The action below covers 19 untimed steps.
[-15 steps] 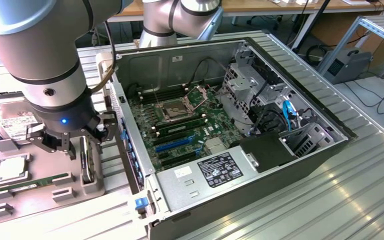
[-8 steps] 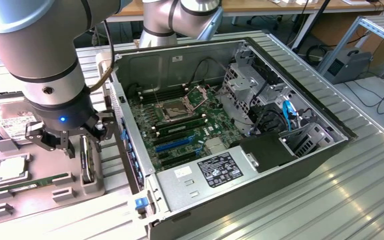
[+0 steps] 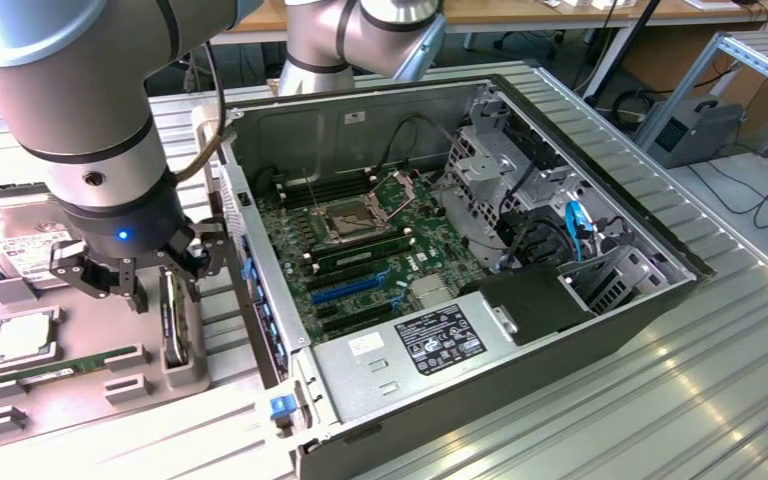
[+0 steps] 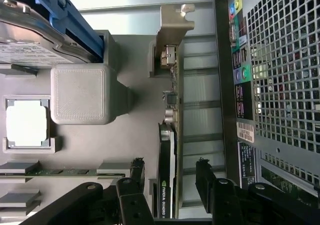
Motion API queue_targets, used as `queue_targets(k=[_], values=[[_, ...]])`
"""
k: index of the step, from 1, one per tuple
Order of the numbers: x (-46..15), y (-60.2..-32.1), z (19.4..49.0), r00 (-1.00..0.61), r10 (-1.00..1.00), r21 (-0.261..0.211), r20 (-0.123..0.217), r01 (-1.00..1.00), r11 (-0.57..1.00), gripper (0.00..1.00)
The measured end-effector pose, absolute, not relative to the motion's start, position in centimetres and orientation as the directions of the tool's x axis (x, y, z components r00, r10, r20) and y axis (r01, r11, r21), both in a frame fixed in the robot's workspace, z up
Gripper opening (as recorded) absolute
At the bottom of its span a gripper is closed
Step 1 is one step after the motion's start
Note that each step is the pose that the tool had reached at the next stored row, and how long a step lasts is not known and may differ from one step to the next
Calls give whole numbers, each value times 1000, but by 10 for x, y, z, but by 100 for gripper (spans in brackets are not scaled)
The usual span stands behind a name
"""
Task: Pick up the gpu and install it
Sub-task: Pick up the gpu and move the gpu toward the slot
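The gpu (image 4: 166, 155) stands on its edge in a slot of the grey parts tray (image 4: 131, 135), its silvery bracket (image 4: 172, 30) at one end and its dark face marked with a green logo. My gripper (image 4: 170, 170) is open and straddles the card, one black finger (image 4: 137, 167) on each side, apart from it. In the exterior view the gripper (image 3: 144, 285) hangs low over the tray (image 3: 157, 378) at the exterior view's left, with the gpu (image 3: 171, 325) upright just below it.
The tray also carries a hard drive (image 3: 11, 245), a CPU (image 3: 24, 335) and a RAM stick (image 3: 57, 368). The open computer case (image 3: 598, 330) lies close beside the tray, its motherboard (image 3: 357, 240) exposed. The case's perforated rear panel (image 4: 280, 85) runs near the card.
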<state>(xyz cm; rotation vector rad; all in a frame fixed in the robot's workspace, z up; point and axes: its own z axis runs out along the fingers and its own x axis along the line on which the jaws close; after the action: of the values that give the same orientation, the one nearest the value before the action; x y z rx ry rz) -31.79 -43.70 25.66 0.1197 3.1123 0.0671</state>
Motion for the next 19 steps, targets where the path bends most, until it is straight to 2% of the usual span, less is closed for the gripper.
queue_targets(k=[19], values=[[-322,-427,247,-997,79,44,-25,78,996,54]])
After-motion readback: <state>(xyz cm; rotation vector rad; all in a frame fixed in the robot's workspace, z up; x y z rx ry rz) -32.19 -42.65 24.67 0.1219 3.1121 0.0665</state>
